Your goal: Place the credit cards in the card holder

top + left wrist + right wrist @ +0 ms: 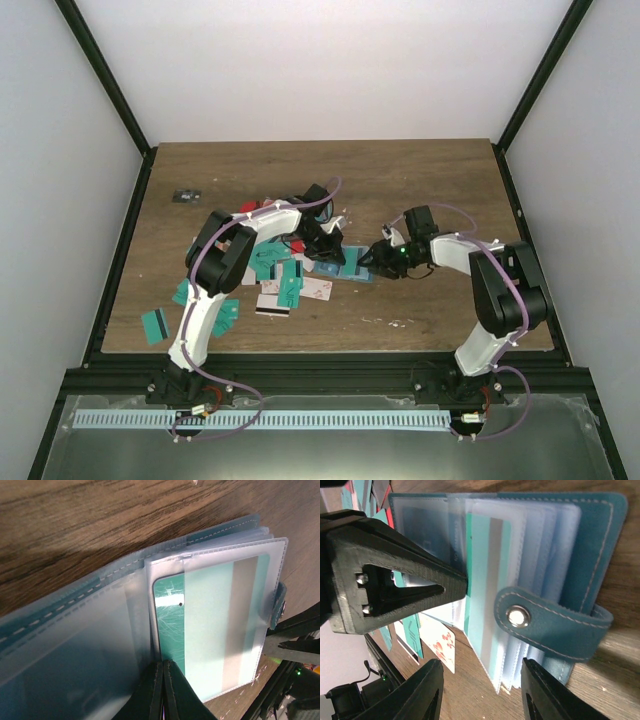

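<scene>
Status: blue-teal card holder (pixel 600 540) open on wooden worktop (pixel 75 520). Left gripper (pixel 162 680): jaws closed, tips on grey-striped teal card (pixel 480 580) in clear sleeve (pixel 225 555). Right gripper (pixel 481 680): jaws part open, by snap strap (pixel 545 625).

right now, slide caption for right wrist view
closed left gripper tip against a teal card in the open card holder

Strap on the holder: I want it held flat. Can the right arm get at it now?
Likely yes: right jaws stand open just short of the strap, nothing between; left jaws, shut, sit at the sleeves.
</scene>
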`<move>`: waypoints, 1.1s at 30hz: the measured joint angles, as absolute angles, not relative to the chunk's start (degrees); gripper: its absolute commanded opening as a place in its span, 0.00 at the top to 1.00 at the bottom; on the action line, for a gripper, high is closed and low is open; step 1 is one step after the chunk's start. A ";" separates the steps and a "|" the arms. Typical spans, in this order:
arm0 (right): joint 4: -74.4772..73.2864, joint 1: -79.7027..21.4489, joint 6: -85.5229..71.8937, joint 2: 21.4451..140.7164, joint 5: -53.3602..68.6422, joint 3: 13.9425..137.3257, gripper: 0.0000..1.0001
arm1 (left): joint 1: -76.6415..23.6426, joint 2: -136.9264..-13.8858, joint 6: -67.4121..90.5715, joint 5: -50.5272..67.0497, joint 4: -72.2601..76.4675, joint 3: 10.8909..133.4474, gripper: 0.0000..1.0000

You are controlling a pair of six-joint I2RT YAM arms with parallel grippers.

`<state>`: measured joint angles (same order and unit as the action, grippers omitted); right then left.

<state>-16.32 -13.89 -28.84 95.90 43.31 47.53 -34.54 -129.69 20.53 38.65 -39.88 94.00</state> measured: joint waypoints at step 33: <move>-13.74 -14.33 -30.70 98.98 45.89 49.60 0.55 | -34.54 -129.69 20.60 39.03 -39.51 93.69 0.96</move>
<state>-13.74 -14.33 -30.70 98.98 45.89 49.60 -34.54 -129.69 20.60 39.03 -39.51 93.69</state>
